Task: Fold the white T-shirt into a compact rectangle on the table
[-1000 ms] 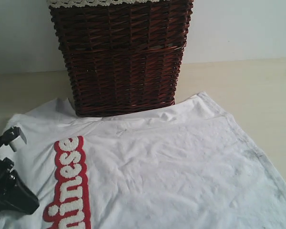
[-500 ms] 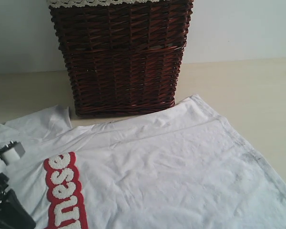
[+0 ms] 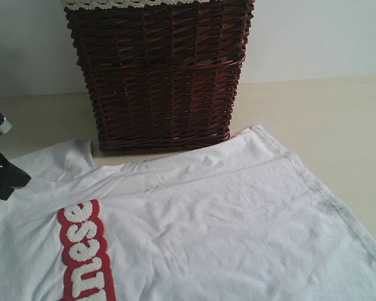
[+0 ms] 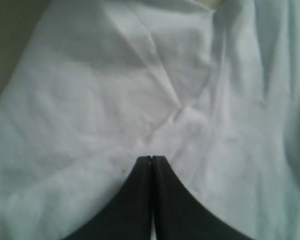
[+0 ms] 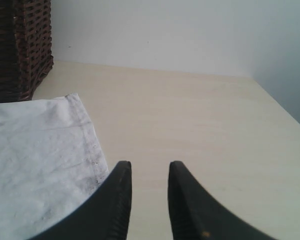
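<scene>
Pale wall (image 3: 313, 37) at the back, beige worktop (image 3: 326, 113) out front, and the dark wicker basket (image 3: 163, 81) standing square in the middle distance. Spread in front of it is the white T-shirt (image 3: 225, 213), lying flat with its red band (image 3: 84, 251) of fuzzy letters running off the near edge.

And there's the change. A second ago the shirt's far edge was tucked right up against the basket's foot, and now it sits clear of it, with a strip of bare worktop between the two. The left part of the garment has come toward the camera, and the red band has slid down with it. The sleeve (image 3: 56, 160) by the basket's corner now lies out in the open.

The left pincer (image 4: 151, 160) has moved back. It was low on the cloth by the lettering and now it is farther back at the left edge of the exterior view. Its jaws are pressed together, with no cloth that I can see between them and rumpled white fabric below.

The right pincer (image 5: 149, 172) is out of the exterior view. Its own camera shows the jaws spread, poised over bare worktop just beside the shirt's hem (image 5: 92, 145).

What does it mean? By my reading the shirt has been pulled free of the basket, so there's room to work. No fold is in yet, though. The garment is still a single open layer, creased near the left arm, and the folding proper lies ahead.
</scene>
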{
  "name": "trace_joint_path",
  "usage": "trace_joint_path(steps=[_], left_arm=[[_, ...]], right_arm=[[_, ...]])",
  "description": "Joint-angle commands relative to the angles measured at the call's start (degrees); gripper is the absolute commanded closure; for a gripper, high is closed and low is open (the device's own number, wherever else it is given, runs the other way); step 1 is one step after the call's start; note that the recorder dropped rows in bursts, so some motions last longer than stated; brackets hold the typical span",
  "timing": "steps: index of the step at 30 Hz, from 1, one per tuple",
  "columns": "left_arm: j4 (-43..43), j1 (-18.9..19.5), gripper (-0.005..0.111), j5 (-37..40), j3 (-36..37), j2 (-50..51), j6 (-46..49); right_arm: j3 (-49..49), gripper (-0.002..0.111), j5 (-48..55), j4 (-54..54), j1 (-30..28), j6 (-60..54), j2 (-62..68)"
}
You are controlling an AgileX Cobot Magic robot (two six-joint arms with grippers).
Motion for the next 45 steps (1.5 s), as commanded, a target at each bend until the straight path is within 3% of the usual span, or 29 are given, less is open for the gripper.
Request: trace_joint_path(steps=[1,11,20,23,26,29,33,34,39,41,45], left_arm=[[-5.04,-0.23,0.107,-2.69,-3.30,4.41,3.01],[-7.32,-0.86,0.107,-9.06,-12.21,13.24,5.10],[-12.70,-0.86,0.107,-9.21,-17.41,12.56,4.01],[-16.78,-0.73,0.099,-9.29,-17.72,9.47,1.84],[-19.65,0.03,0.083,-8.86,-17.72,3.79,-0.46],[-11.34,2.46,0.063,-1.15,-17.58,-3.37,-11.37],[16.70,3.83,0.036,33.67,-16.04,-10.32,-23.61],[20.03,3.83,0.031,35.55,-14.59,-11.49,-24.43],[33.24,3.83,0.008,35.55,-1.76,-17.49,-24.48],[33.96,3.83,0.006,33.56,3.10,-18.91,-21.73],[33.94,3.44,0.007,21.72,11.07,-20.77,-16.59]], right_arm=[[0.26,0.081,-0.83,-0.48,-0.19,-0.08,-0.39],[0.26,0.081,-0.83,-0.48,-0.19,-0.08,-0.39],[0.26,0.081,-0.83,-0.48,-0.19,-0.08,-0.39],[0.26,0.081,-0.83,-0.48,-0.19,-0.08,-0.39],[0.26,0.081,-0.83,-0.48,-0.19,-0.08,-0.39],[0.26,0.081,-0.83,-0.48,-0.19,-0.08,-0.39],[0.26,0.081,-0.83,-0.48,-0.19,-0.08,-0.39],[0.26,0.081,-0.83,-0.48,-0.19,-0.08,-0.39],[0.26,0.081,-0.83,-0.48,-0.19,-0.08,-0.39],[0.26,0.081,-0.83,-0.48,-0.19,-0.08,-0.39],[0.26,0.081,-0.83,-0.48,-0.19,-0.08,-0.39]])
